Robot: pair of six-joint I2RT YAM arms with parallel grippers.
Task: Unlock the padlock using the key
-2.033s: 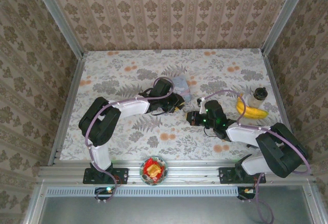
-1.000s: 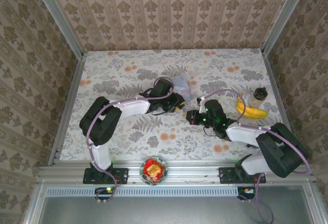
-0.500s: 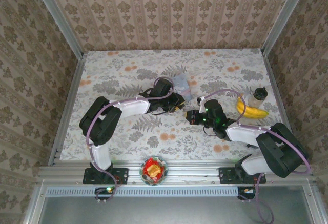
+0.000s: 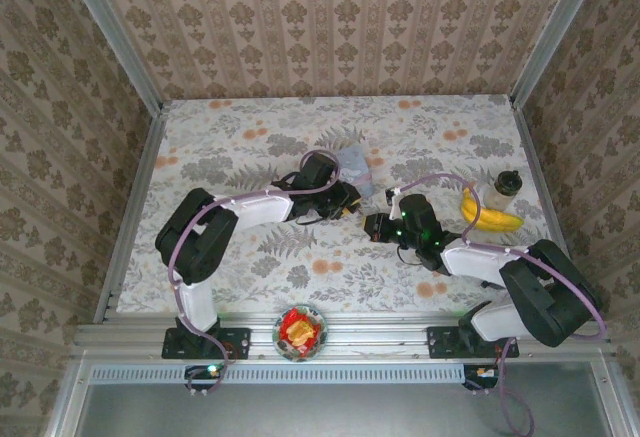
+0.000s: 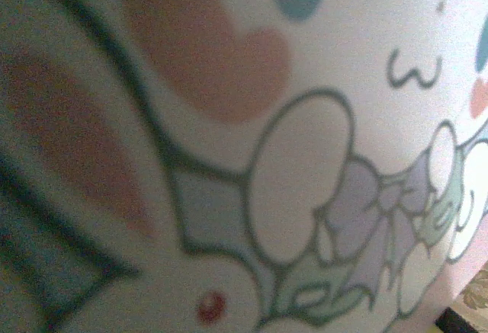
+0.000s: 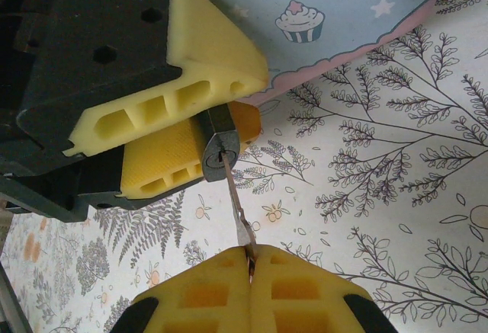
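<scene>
Right tool, pads pressed together, pinches the one key (a thin grey sliver). Its tip sits in the keyhole of the one padlock, small, dark and squarish, clamped in the left tool. Beyond, one pale blue tin lies on the worktop. Arms barely shifted since earlier.

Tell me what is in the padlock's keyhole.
The key reaches into the padlock keyhole; how deep is hidden inside the body. Its head is covered by the pads of the right gripper.
</scene>
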